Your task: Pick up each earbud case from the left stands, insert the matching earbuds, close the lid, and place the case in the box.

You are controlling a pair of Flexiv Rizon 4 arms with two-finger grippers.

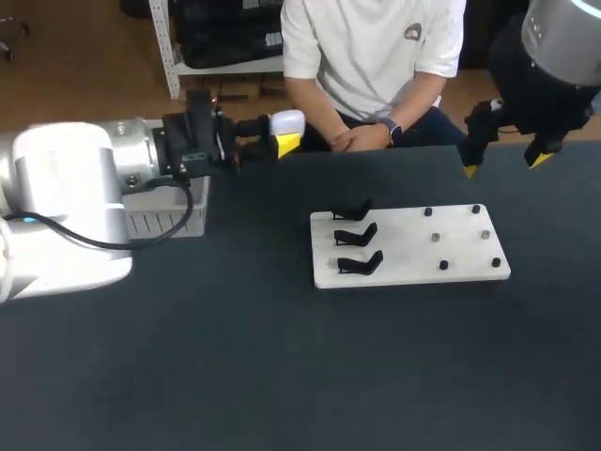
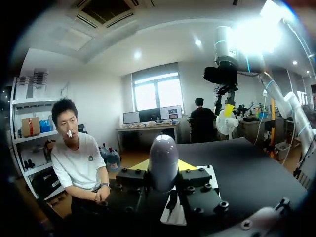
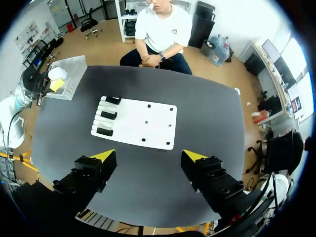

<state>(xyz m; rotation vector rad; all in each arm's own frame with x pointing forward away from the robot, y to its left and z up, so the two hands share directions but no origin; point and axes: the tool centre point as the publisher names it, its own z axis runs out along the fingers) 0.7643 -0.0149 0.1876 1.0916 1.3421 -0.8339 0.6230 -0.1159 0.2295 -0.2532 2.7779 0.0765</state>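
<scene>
My left gripper [image 1: 285, 134] is held level near the table's far edge, left of the middle, shut on a white rounded earbud case [image 1: 287, 121]. In the left wrist view the case [image 2: 164, 155] stands up between the yellow tips of that gripper [image 2: 163, 170]. A white board [image 1: 413, 272] lies right of centre with three black stands [image 1: 357, 235] in a column on its left side, all bare. Several small dark and grey pegs [image 1: 437, 237] dot its right side. My right gripper [image 1: 504, 165] hangs open high above the board's far right corner, and between its fingers [image 3: 148, 157] is nothing.
A grey basket [image 1: 167, 214] sits at the far left, partly under my left arm; in the right wrist view the basket [image 3: 71, 66] is beside the held case. A person's hands [image 1: 362, 139] rest at the table's far edge. The dark tabletop [image 1: 235, 357] stretches in front.
</scene>
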